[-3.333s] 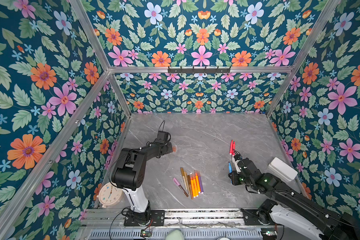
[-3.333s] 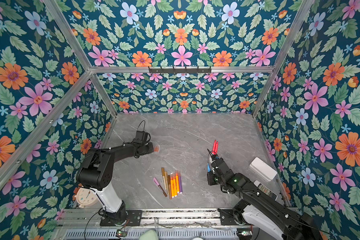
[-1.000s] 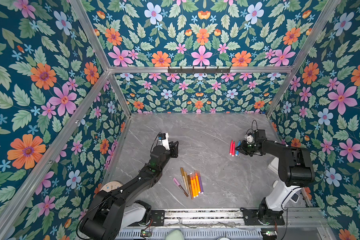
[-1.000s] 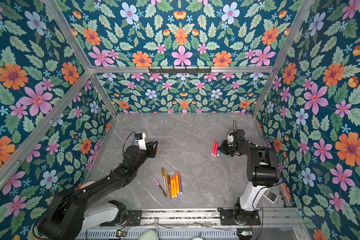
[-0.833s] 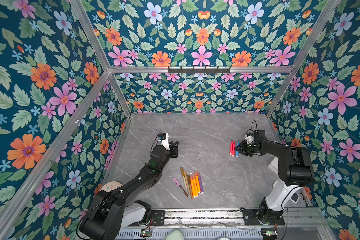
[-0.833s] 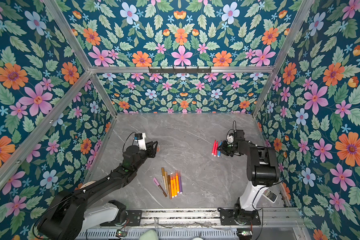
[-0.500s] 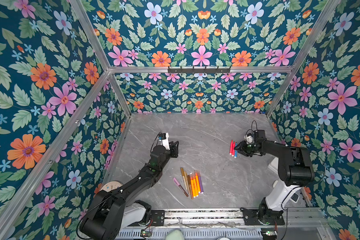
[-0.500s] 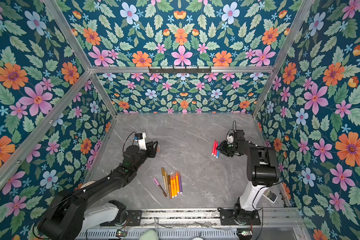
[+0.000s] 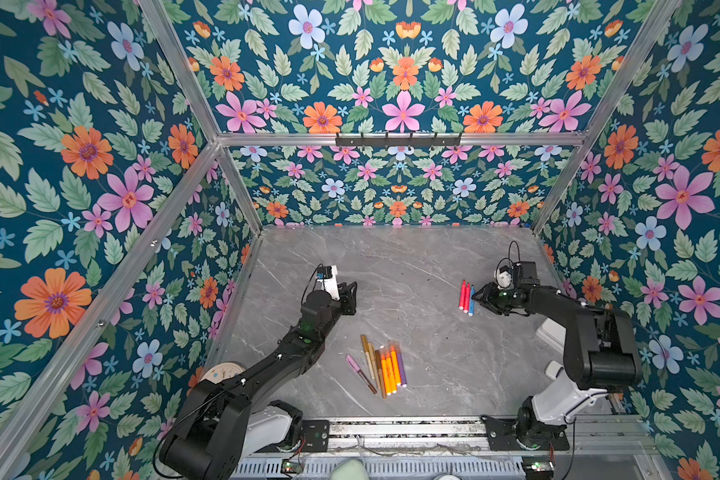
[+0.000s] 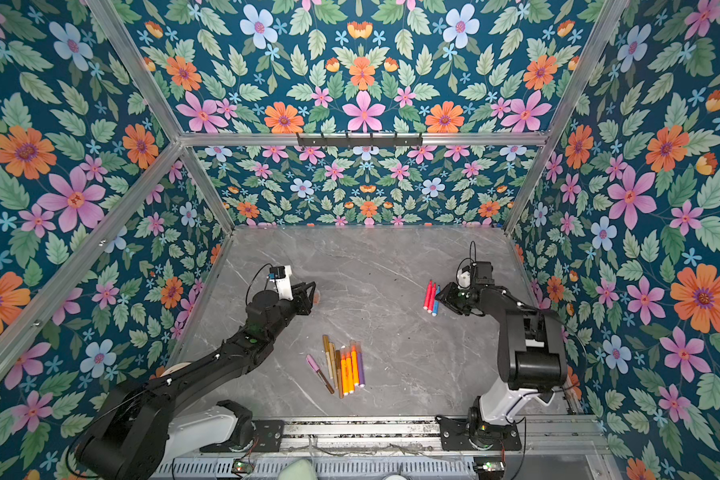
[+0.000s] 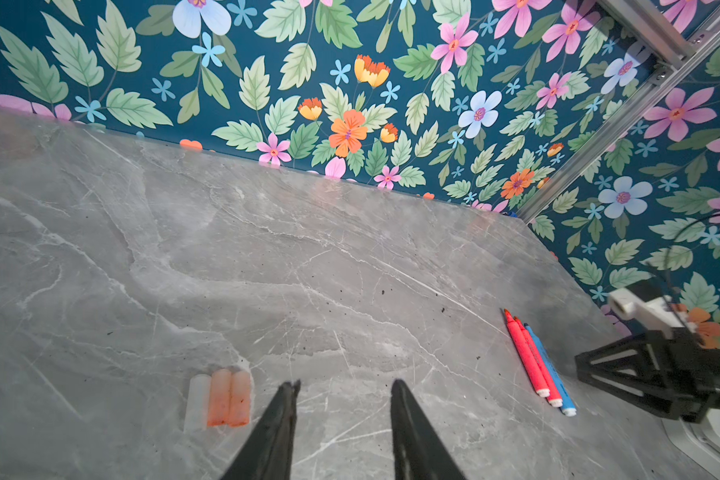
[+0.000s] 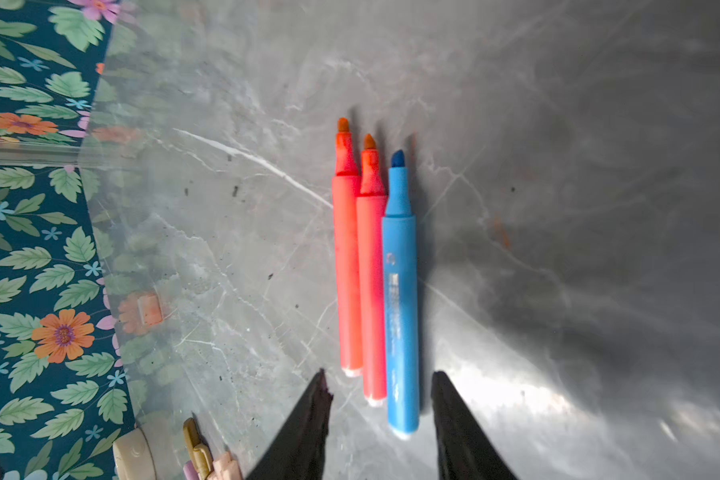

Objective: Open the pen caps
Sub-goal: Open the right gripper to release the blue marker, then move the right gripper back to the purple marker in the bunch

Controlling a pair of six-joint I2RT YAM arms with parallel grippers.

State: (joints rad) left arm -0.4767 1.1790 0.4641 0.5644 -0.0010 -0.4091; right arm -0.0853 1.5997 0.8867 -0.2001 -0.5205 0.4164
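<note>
**Right gripper** (image 12: 381, 386): jaws spread, gripping nothing. A second ago the blue pen sat at their tips.

**Blue pen** (image 12: 400, 311): let go and flat on the table. Its butt end lies between the fingertips with a gap on each side, and its bare tip points away from the gripper. It now lies against the red pair.

**Two red pens** (image 12: 347, 270): side by side against the blue pen's far side, uncapped. Same spot as a second ago.

**Left gripper** (image 11: 344, 384): jaws spread and empty, in the same pose as a second ago.

**Pen caps** (image 11: 219, 399): three loose ones, two orange and one pale. They lie in a row on the table just beside one finger, not touching it.

**Capped pens** (image 9: 381, 365): a tight row back toward the arm bases, between the two arms and well apart from both grippers. Caps on, unmoved.

**Table** (image 9: 412, 257): bare grey marble ahead of both grippers up to the back wall. The stretch between the two grippers is also bare.

**Side wall** (image 9: 574, 266): near the right arm's wrist, on the side away from the pens.

**White box** (image 9: 549, 332): behind the right gripper, at the wall, partly under the arm.

**Clock** (image 9: 221, 372): beside the left arm, well behind its gripper, at the table's edge.
</note>
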